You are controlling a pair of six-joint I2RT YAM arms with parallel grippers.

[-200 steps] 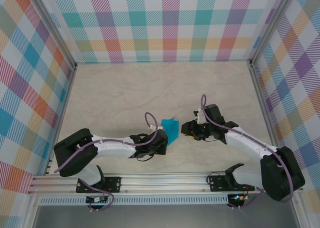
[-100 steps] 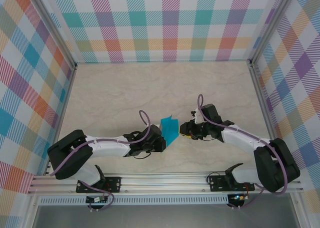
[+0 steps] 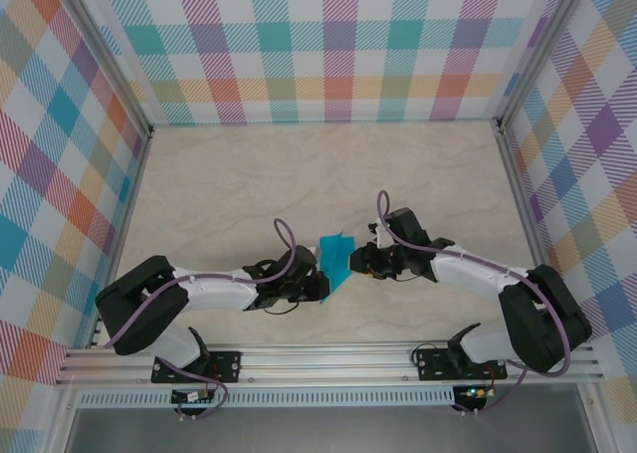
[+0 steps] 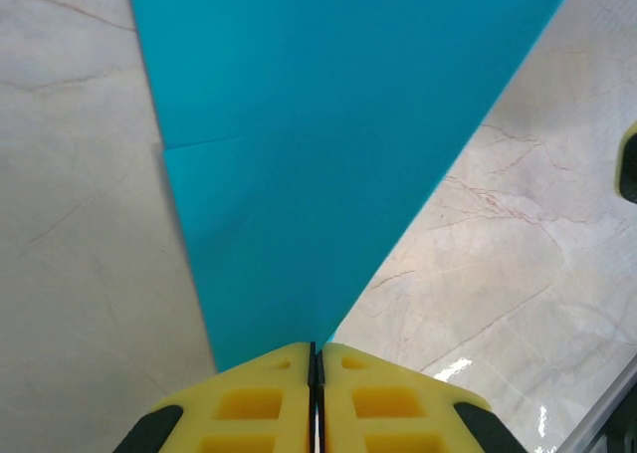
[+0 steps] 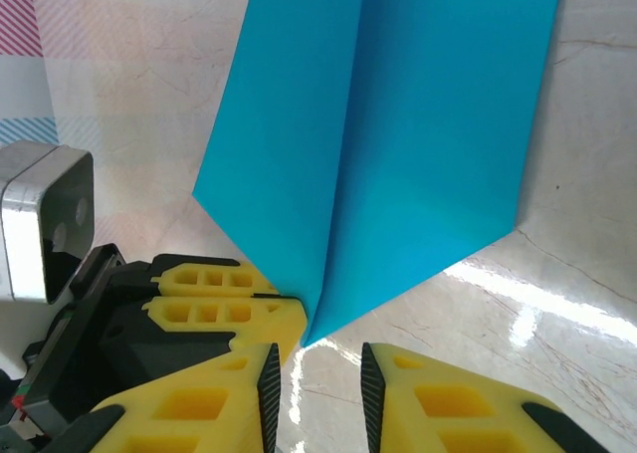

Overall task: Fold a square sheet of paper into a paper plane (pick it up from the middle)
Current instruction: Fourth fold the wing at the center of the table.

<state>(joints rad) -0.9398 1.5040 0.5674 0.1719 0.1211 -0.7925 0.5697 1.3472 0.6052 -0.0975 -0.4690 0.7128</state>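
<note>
So the paper plane (image 3: pixel 336 256) is up off the tabletop (image 3: pixel 249 174), a bit beyond the metal rail (image 3: pixel 328 358) and about halfway along its length. It's plain teal-blue, with one crease down the middle and a sharp tip pointing back toward the rail (the far end is cut off by the top of the picture from the right wrist camera). In the left wrist view the plane (image 4: pixel 328 154) fans out wide from that tip, with one faint short crease line near its left edge.

The left gripper (image 3: pixel 324 280) has it. Its yellow fingers are pressed right together on the tip, with no gap showing between them (image 4: pixel 315 348), and the paper comes straight out of that seam. From the right wrist view the same gripper (image 5: pixel 284 319) sits clamped on the tip from the left side, with the plane (image 5: pixel 398 144) standing up above it.

The right gripper (image 3: pixel 356 262) is on the other side of the plane, about as far from the rail as the left one. Its fingers are parted by just a narrow slot (image 5: pixel 314 363), and the tip sits a few centimetres away from it. Nothing is actually pinched in there, as far as anyone can see.

Plaid walls (image 3: pixel 338 55) stand around the table, on the sides away from the rail.
</note>
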